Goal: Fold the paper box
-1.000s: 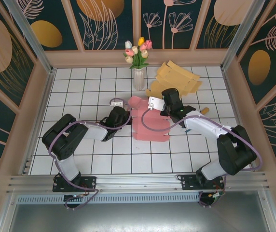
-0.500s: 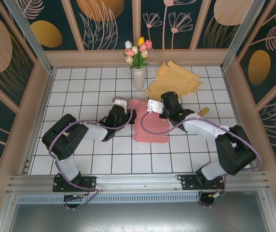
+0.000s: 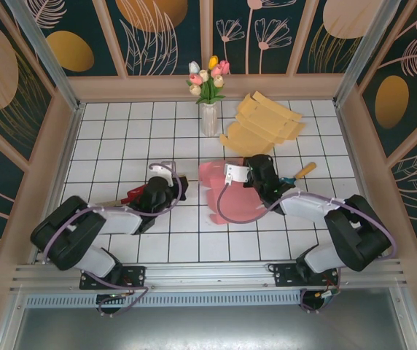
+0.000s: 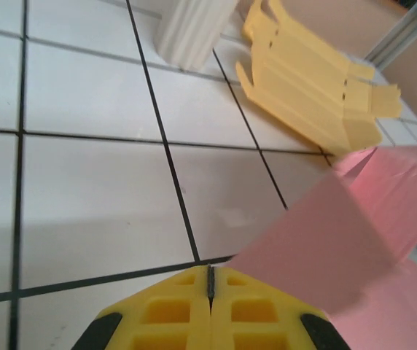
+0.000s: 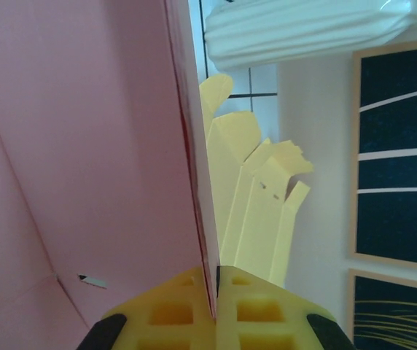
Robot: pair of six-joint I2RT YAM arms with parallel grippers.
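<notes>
the right pincer (image 5: 214,277) is clamped on just the thin edge of the pink paper box (image 5: 84,146) standing up right in front of it, so any sideways tug could slip or crumple it, esp with the left pincer (image 4: 210,275) pressed together empty beside it

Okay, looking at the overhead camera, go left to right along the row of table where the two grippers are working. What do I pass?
red object → left gripper → pink paper box → orange-handled tool
</notes>
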